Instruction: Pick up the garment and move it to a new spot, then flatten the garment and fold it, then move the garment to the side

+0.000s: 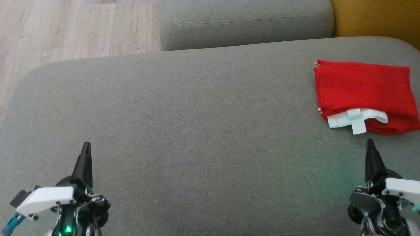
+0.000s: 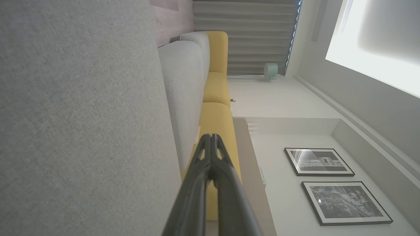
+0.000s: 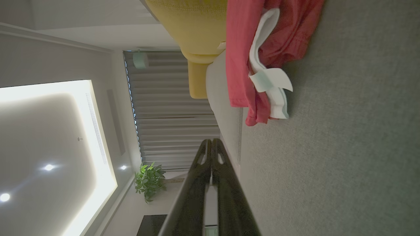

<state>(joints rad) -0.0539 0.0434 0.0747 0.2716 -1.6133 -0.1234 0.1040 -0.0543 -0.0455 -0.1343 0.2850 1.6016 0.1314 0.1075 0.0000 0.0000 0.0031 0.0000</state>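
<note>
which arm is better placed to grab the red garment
Right. The right gripper sits close to the red garment at the right end of the grey cushion; the left gripper is far across it. Both are shut, so it would need opening first.

big grey fabric sofa seat (image 1: pixel 197 114) with another grey cushion (image 1: pixel 246 23) behind it, a yellow sofa (image 1: pixel 377 18) off to the right, pale wood floor (image 1: pixel 65 29) on the left, plus pleated curtains (image 3: pixel 174 108), a leafy plant (image 3: pixel 150 180), a mint lamp (image 2: pixel 270 70) and two black-and-white framed prints (image 2: pixel 318 161) on the wall
</note>
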